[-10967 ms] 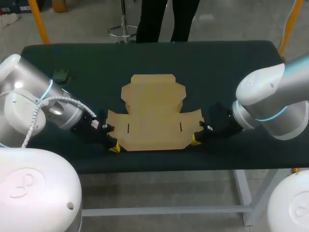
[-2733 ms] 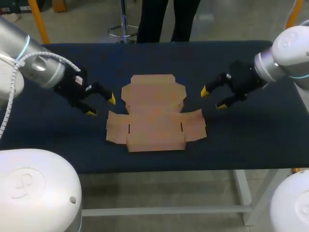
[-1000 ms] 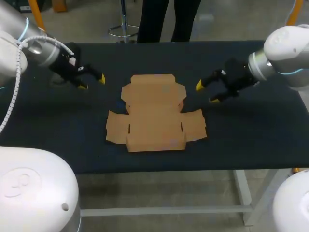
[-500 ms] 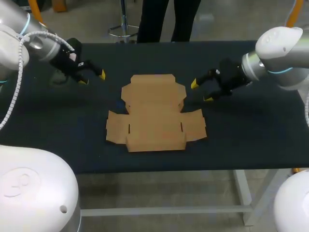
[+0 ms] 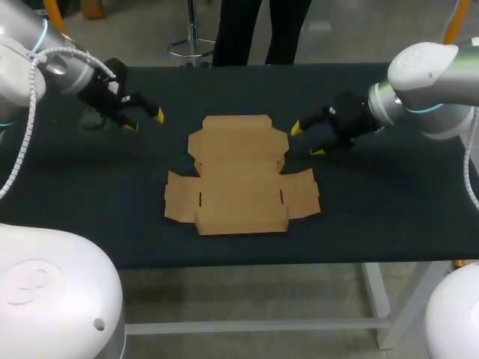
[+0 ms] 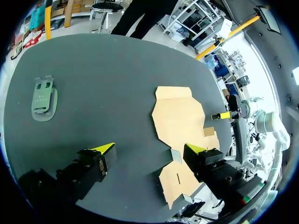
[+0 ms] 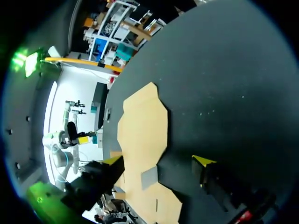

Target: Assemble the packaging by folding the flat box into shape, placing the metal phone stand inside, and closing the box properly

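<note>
Tabletop shows dark all round the flat brown cardboard box blank, nearer the near edge; our left gripper, fingers spread, hangs toward the far left corner, well apart; our right gripper, likewise spread, just beside its far right flap.

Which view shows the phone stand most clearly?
The left wrist view: the phone stand lies in plain sight on the table, ahead of the left pincer. In the head view the left arm partly hides it; the right wrist view misses it.
</note>
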Motion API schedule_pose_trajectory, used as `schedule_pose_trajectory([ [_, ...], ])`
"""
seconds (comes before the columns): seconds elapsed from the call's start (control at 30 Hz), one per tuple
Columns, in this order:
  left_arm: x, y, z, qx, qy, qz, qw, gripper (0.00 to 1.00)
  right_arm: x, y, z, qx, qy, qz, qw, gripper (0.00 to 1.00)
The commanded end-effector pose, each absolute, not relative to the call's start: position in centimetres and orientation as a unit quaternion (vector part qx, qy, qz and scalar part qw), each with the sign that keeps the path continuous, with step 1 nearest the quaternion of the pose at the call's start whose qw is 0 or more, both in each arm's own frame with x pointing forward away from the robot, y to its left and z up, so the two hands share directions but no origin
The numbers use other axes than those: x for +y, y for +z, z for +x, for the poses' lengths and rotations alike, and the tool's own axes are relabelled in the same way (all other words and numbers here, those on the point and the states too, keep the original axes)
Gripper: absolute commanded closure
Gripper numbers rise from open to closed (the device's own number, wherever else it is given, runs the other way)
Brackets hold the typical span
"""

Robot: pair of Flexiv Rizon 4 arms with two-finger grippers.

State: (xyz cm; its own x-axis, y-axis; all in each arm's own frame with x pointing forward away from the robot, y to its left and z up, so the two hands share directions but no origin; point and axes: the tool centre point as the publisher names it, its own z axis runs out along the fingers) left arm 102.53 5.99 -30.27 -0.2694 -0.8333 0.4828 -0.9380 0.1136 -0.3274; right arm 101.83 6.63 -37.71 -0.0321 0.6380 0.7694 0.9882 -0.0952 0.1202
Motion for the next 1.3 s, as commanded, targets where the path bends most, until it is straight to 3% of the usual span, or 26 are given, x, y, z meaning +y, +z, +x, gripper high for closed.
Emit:
schedule_pose_trajectory([
  [0.03,6.0,-30.7,102.9,-0.743,0.294,0.593,0.099,0.00,7.2,-38.6,102.6,-0.625,-0.358,-0.645,0.255,0.00],
  [0.3,5.5,-31.2,102.8,-0.748,0.298,0.583,0.108,0.00,7.9,-39.3,103.4,-0.617,-0.373,-0.644,0.257,0.00],
  [0.4,5.4,-31.3,102.7,-0.748,0.302,0.580,0.112,0.00,8.3,-39.6,103.7,-0.613,-0.380,-0.644,0.256,0.10],
  [0.7,5.3,-31.7,102.9,-0.750,0.306,0.574,0.118,0.00,9.9,-40.6,105.0,-0.600,-0.387,-0.647,0.268,0.13],
  [0.83,5.3,-31.8,103.0,-0.751,0.310,0.571,0.119,0.00,10.4,-40.9,105.5,-0.590,-0.399,-0.646,0.274,0.31],
  [0.97,5.5,-32.0,103.2,-0.751,0.311,0.570,0.121,0.00,10.9,-41.1,105.8,-0.587,-0.405,-0.644,0.278,0.42],
  [1.3,6.1,-32.2,103.2,-0.752,0.318,0.563,0.131,0.00,11.9,-41.8,106.3,-0.575,-0.429,-0.635,0.286,0.53],
])
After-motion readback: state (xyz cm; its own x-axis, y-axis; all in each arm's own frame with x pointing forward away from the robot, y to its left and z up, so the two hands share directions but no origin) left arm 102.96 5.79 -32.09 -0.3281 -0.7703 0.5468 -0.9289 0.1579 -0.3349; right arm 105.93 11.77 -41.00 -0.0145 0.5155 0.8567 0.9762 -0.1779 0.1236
